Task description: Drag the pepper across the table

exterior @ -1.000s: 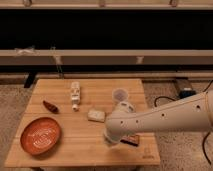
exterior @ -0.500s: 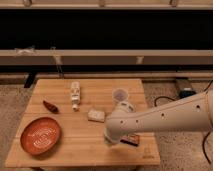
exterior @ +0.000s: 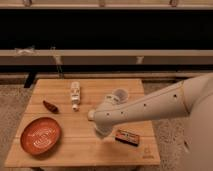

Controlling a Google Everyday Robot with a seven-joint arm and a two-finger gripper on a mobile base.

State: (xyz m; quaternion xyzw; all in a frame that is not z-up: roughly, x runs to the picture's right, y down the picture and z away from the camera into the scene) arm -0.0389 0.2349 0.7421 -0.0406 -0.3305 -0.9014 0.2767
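Note:
The pepper (exterior: pixel 50 106) is small and dark red-brown, and lies near the left edge of the light wooden table (exterior: pixel 60 156). It is just behind the orange bowl (exterior: pixel 41 135). My white arm reaches in from the right. Its gripper (exterior: pixel 98 126) hangs low over the middle of the table, well to the right of the pepper and apart from it. Nothing can be seen held in it.
A white bottle (exterior: pixel 75 95) lies on its side behind the table's middle. A white cup (exterior: pixel 119 95) stands to its right, partly behind my arm. A flat brown bar (exterior: pixel 127 137) lies near the front right. A dark shelf wall runs behind the table.
The gripper end of my arm has shifted a little to the left and now covers the small pale object that lay at the table's middle. The pepper has not moved.

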